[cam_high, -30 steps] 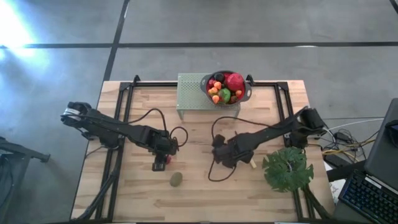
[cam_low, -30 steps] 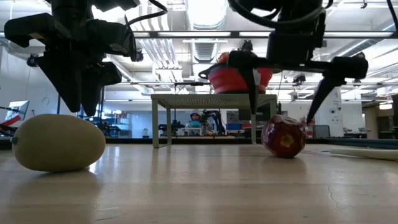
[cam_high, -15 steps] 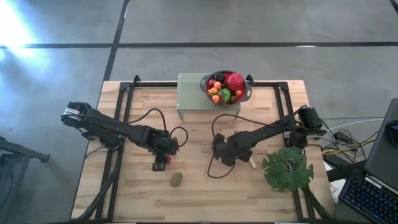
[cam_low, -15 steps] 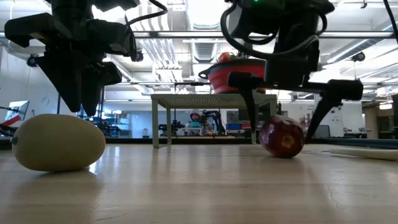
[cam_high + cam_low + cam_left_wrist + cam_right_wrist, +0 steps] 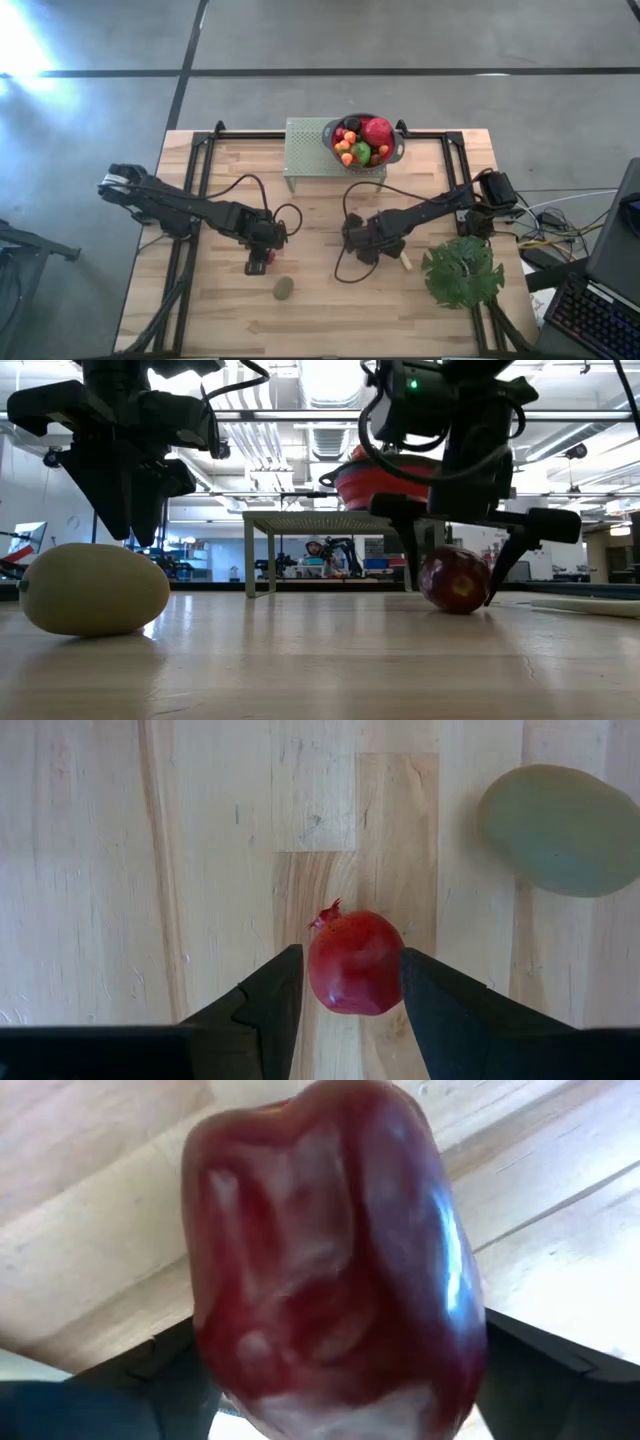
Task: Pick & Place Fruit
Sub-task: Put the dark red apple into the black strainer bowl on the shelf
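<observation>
Lowering over the last second, the right gripper (image 5: 455,570) now has its spread fingers on both sides of the dark maroon fruit (image 5: 454,581) on the table (image 5: 320,300). Left gripper (image 5: 350,985) waits, open above the small red fruit (image 5: 354,962). The maroon fruit looks hard, smooth and slippery; I would hold its widest middle

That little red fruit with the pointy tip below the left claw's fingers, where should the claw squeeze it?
Across its round belly, coming straight down from above. The red fruit lies on its side on the table, its pointed crown toward the wood ahead, so the smooth flanks face the left gripper, whose open fingers are still above the fruit. I would avoid pinching the crown.
</observation>
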Available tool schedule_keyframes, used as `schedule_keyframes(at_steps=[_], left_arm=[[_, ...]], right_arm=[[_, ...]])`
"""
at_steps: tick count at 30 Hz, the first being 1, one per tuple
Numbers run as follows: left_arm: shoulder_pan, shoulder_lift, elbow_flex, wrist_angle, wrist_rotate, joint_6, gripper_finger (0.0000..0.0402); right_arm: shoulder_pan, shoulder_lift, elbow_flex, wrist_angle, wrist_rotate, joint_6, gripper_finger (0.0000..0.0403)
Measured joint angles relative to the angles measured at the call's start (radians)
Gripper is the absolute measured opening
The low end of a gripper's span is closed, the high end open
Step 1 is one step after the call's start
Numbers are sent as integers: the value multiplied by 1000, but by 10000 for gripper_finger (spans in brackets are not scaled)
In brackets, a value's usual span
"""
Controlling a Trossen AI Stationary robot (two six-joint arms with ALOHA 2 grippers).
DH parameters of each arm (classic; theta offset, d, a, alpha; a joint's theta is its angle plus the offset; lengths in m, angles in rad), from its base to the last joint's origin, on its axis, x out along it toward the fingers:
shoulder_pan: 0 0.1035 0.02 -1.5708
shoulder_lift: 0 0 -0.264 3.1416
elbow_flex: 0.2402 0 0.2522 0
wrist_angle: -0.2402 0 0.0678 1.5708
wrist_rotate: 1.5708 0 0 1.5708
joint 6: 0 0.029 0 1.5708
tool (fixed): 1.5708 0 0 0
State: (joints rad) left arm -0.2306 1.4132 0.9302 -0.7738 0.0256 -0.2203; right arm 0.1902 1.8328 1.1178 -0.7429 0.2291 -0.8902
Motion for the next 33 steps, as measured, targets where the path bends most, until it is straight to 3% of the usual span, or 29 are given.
schedule_keyframes(at_steps=[7, 17, 25, 33], left_arm=[[0, 0, 0, 0, 0, 0, 172], [0, 0, 0, 0, 0, 0, 172], [0, 0, 0, 0, 0, 0, 172], [0, 0, 0, 6, 0, 0, 172]], right_arm=[[1, -1, -13, 1, 1, 44, 271], [2, -16, 38, -2, -3, 86, 297], [2, -47, 108, -36, -11, 111, 272], [2, -169, 186, -98, -21, 219, 290]])
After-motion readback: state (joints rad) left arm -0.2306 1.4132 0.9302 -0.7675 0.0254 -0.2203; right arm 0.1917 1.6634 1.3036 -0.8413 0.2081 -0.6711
